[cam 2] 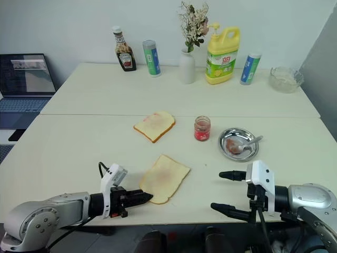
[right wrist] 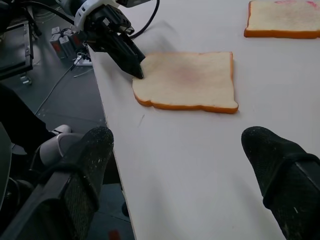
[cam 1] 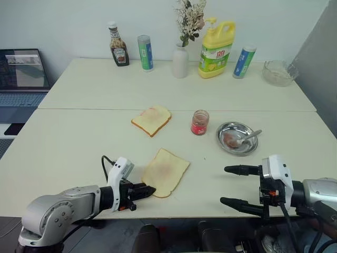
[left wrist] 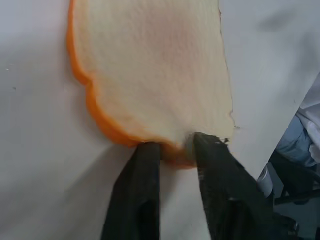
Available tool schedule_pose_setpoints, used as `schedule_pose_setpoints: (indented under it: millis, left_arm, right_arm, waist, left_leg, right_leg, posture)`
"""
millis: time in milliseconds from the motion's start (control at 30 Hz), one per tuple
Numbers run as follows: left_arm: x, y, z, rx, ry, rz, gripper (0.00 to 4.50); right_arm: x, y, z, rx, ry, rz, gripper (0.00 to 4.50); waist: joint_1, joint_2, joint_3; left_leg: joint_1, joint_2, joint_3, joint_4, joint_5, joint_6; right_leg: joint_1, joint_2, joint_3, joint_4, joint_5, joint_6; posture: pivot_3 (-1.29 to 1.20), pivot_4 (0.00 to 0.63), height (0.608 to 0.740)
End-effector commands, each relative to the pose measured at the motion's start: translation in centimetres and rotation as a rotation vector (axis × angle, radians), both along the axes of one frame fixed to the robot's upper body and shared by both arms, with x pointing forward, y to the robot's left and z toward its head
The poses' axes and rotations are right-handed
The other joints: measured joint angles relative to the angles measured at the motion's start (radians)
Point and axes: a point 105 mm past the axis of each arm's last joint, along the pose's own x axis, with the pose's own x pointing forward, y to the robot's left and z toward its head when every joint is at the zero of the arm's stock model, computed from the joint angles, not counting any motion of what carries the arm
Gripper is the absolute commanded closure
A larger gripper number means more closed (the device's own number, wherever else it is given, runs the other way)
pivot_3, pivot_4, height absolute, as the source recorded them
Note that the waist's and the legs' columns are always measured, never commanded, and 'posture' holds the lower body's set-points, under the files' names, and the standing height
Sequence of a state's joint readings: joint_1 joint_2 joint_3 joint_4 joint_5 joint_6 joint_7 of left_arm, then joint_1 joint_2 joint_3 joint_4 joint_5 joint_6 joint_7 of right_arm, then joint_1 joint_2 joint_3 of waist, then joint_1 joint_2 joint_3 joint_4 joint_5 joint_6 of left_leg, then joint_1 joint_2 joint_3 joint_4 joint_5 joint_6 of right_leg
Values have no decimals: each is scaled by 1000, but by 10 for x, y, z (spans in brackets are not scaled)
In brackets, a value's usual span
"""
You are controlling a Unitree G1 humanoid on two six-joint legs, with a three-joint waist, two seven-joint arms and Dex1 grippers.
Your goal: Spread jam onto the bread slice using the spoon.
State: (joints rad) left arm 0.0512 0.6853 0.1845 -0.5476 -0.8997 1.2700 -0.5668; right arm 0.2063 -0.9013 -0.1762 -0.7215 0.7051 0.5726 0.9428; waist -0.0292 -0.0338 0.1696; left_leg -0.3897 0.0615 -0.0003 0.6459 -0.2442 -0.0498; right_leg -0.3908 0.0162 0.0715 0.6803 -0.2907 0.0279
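The left gripper (cam 1: 149, 190) lay low and level over the worktop (cam 1: 73, 153), fingers slightly parted at the near corner of the bread slice (cam 1: 166, 171), gripping nothing. The right gripper (cam 1: 231, 185) hovered wide open, empty.

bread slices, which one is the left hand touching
The nearer slice, lying at the table's front edge with a faint pink smear in its middle. The left hand is at its near corner. The other slice lies farther back, apart from both hands.
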Motion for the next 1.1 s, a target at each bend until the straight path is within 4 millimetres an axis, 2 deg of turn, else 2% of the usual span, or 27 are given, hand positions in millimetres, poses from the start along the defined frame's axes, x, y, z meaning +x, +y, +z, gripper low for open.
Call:
schedule_pose_setpoints:
  millis: [33,233,333,400,567,700,767,800,933,1100]
  left_arm:
    - [-6,2,7,14,-31,-31,1943]
    - [-16,15,12,145,-121,-135,28]
    - [-13,36,11,312,-208,-209,28]
    - [-8,47,20,353,-271,-236,28]
    - [2,51,50,368,-451,-364,28]
    - [22,30,95,262,-639,-372,28]
    - [24,17,112,216,-693,-412,28]
    - [23,13,115,206,-706,-426,28]
    - [18,-4,127,173,-742,-518,28]
    - [19,-32,132,144,-811,-643,28]
  right_arm:
    - [-2,1,5,5,-33,24,0]
    - [-1,4,4,23,-28,35,0]
    - [0,4,4,18,-30,41,0]
    - [1,3,4,13,-31,43,0]
    - [10,-2,11,25,-57,5,0]
    - [25,-11,23,97,-107,-113,0]
    - [30,-14,27,120,-121,-158,0]
    - [29,-15,28,123,-122,-164,0]
    - [31,-24,32,133,-174,-238,0]
    - [48,-62,40,219,-179,-477,0]
  waist:
    - [0,0,0]
    - [-2,0,1]
    - [-1,1,1]
    - [0,1,2]
    - [0,0,4]
    - [6,-1,5]
    - [6,-2,5]
    - [3,-2,5]
    - [-2,-2,5]
    - [0,-2,5]
  left_leg:
    - [0,0,0,0,0,0]
    - [1,1,0,-1,0,0]
    - [2,1,0,-2,0,0]
    - [2,1,1,-2,0,0]
    - [1,1,2,-2,0,0]
    - [-2,1,2,-1,0,0]
    - [-4,1,1,-1,0,0]
    - [-4,1,2,-1,0,0]
    - [-6,1,1,-2,-1,0]
    - [-9,1,1,-1,-1,0]
  right_leg:
    - [0,0,0,0,0,0]
    - [0,0,0,0,-2,-4]
    - [0,0,1,0,-5,-9]
    - [0,0,1,0,-5,-9]
    - [-1,-1,1,0,-6,-10]
    - [-3,-1,0,0,-5,-9]
    - [-4,0,-1,0,-4,-7]
    - [-4,0,0,0,-1,-2]
    - [-6,0,0,0,-2,0]
    - [-10,1,0,1,-2,0]
  posture:
    - [0,150,740]
    - [0,150,740]
    - [0,150,740]
    - [0,150,740]
    - [0,150,740]
    - [0,150,740]
    - [0,150,740]
    - [0,150,740]
    - [0,150,740]
    - [0,150,740]
